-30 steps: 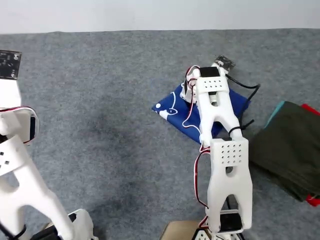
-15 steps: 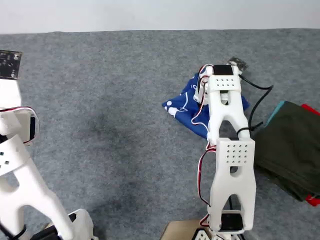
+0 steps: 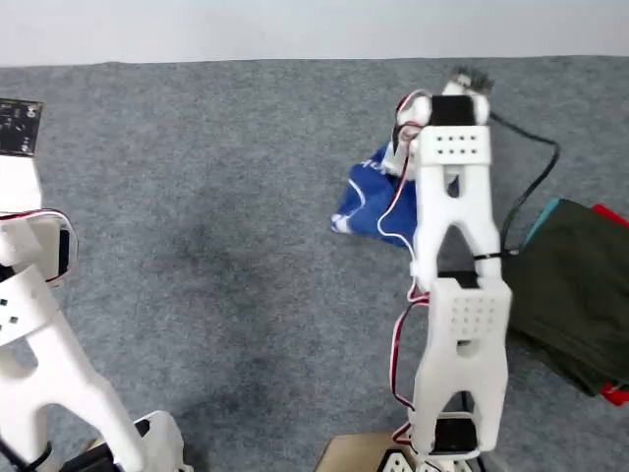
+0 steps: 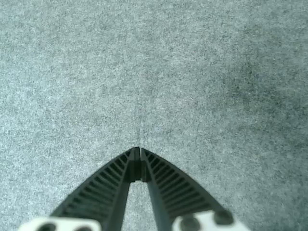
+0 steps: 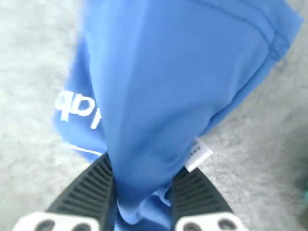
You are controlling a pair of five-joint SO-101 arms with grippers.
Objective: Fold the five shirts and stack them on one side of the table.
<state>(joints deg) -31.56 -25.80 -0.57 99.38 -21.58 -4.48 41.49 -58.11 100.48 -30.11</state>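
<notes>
Blue shirt [image 3: 366, 202] hangs pinched in right jaws — arm stretched far (left jaws pressed together).

Right gripper [image 5: 144, 174] is clamped on a bunched fold of the blue shirt [image 5: 178, 82]. Its black ribbed fingers [image 5: 86, 192] press the cloth from both sides. The shirt hangs away from the gripper in loose folds. White label [image 5: 196, 155] sticks out of the fabric, touching one finger. White print [image 5: 77, 108] sits on the shirt past the other finger. Grey table [image 5: 29, 57] lies behind the shirt.
</notes>
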